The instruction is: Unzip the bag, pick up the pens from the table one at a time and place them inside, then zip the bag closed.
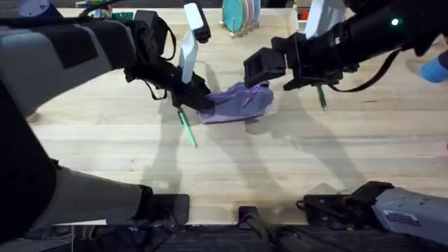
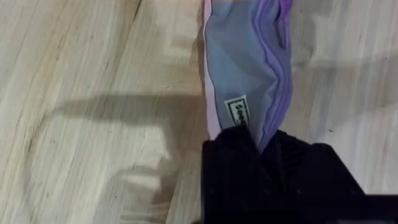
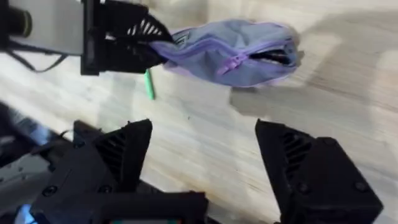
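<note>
Left fingers (image 2: 261,163) clamped on the bag's end, right fingers (image 3: 208,165) spread wide and empty above the counter (image 1: 294,154)!

The left gripper (image 1: 198,98) pinches one end of the lilac bag (image 1: 238,101), seemingly anchoring it so the zipper can be worked or a pen fed in. The zipper (image 3: 239,60) is partly undone, a dark gap showing at the far end. The right gripper (image 1: 269,70) hovers by that open end, holding nothing. A green pen (image 1: 187,128) lies on the counter just beside the left gripper; a darker pen (image 1: 322,98) lies beneath the right arm, partly hidden. Whether anything is already inside the bag, I can't tell.
</note>
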